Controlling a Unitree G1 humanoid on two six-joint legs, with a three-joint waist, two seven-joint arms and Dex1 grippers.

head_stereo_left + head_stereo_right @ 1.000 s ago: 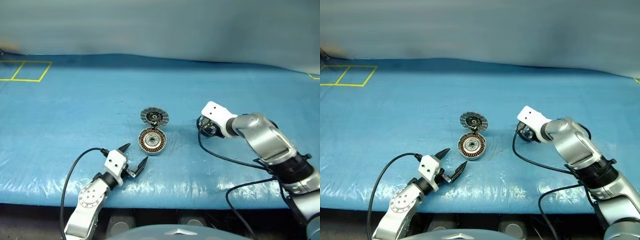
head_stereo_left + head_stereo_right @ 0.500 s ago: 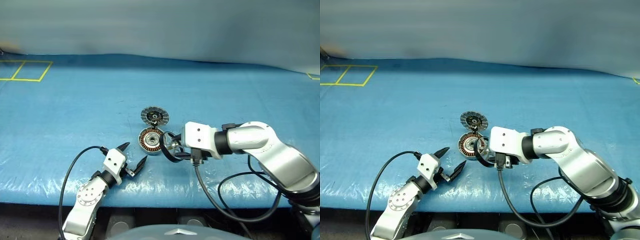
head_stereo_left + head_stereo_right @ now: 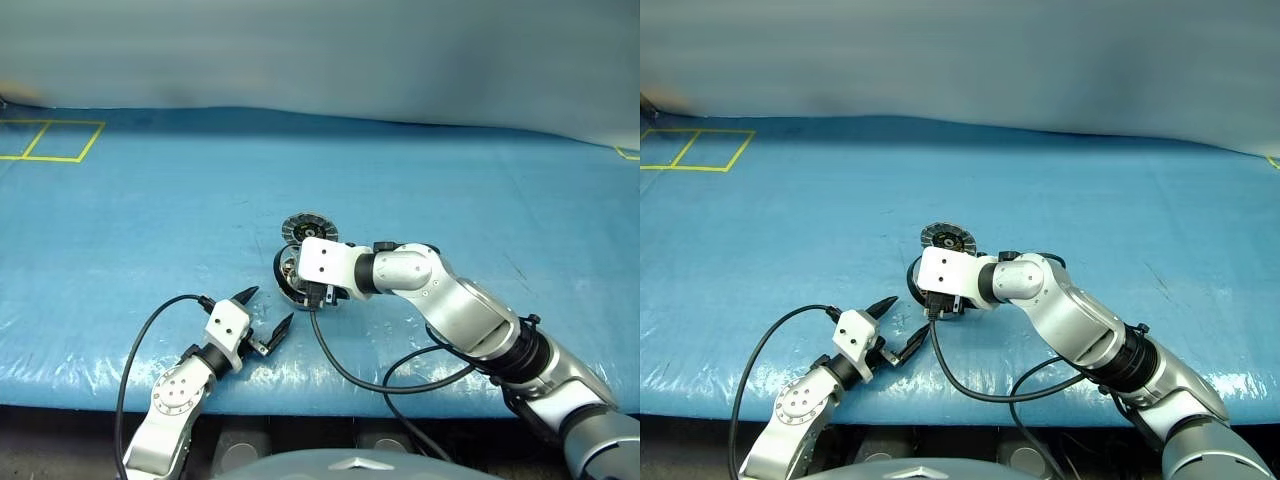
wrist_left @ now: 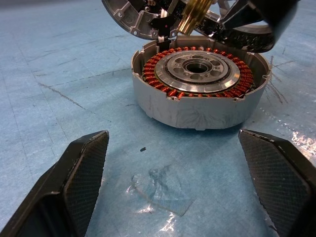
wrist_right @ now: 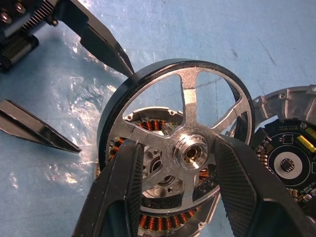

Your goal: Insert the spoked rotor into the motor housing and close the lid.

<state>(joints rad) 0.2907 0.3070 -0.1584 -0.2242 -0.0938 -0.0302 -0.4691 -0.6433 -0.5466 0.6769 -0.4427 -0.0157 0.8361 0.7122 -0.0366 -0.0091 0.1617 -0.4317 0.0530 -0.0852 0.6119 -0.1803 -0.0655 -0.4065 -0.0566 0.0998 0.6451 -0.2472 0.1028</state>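
Head view: your right gripper point(image 3: 292, 277) sits over the motor housing point(image 3: 296, 283), mid-table on a wrinkled glossy blue sheet point(image 3: 150, 220); the ribbed lid point(image 3: 308, 228) stands open just behind it. Left gripper point(image 3: 264, 315) rests near the front edge, jaws spread wide, empty. Yellow tape squares point(image 3: 50, 141) mark the far left corner, grey wall behind.

Left wrist: housing point(image 4: 200, 89) is a grey metal puck, with copper coils ringing a silver centre; textured black fingers point(image 4: 81, 170) flank it, well clear.

Right wrist: your fingers point(image 5: 123, 185) are partly closed on the spoked rotor point(image 5: 180, 143), a black ring with silver spokes and hub, held right above the coils.
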